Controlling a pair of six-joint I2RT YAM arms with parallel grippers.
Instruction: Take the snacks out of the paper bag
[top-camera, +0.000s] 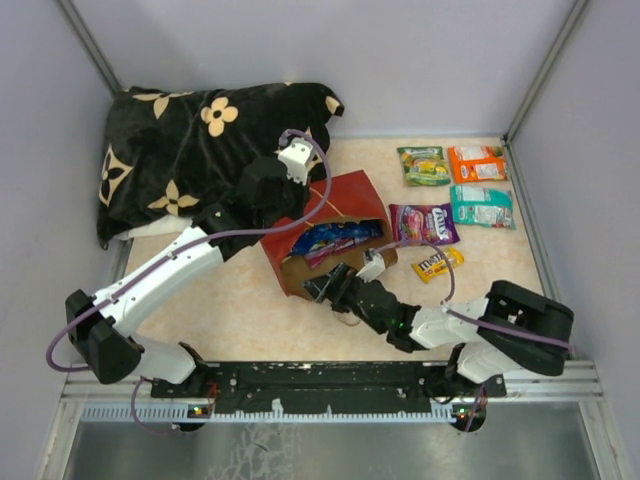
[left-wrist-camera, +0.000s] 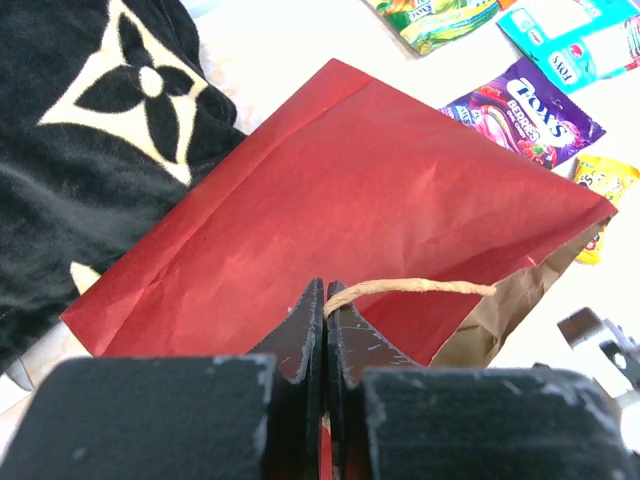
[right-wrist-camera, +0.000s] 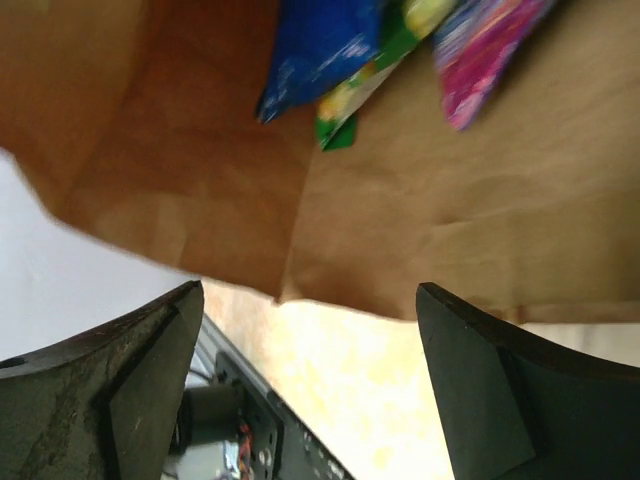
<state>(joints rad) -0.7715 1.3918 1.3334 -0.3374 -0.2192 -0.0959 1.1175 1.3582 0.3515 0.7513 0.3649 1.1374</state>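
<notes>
The red paper bag (top-camera: 345, 200) lies on its side in the middle of the table, brown mouth facing the near edge. My left gripper (top-camera: 298, 212) (left-wrist-camera: 325, 295) is shut on its thin twine handle (left-wrist-camera: 420, 288), over the red side (left-wrist-camera: 380, 190). My right gripper (top-camera: 325, 287) (right-wrist-camera: 310, 288) stands open at the bag's mouth, nothing between its fingers. Inside on the brown paper (right-wrist-camera: 450, 200) lie a blue packet (top-camera: 335, 240) (right-wrist-camera: 320, 50), a green one (right-wrist-camera: 350, 110) and a pink one (right-wrist-camera: 480, 50). On the table to the right lie green (top-camera: 424, 165), orange (top-camera: 477, 163), teal (top-camera: 481, 205), purple (top-camera: 424, 223) and yellow M&M's (top-camera: 438, 264) packets.
A black flower-patterned pillow (top-camera: 190, 150) (left-wrist-camera: 90, 150) fills the far left corner, touching the bag's back. Grey walls with metal rails close in the table on three sides. The arms' base rail (top-camera: 330, 385) runs along the near edge.
</notes>
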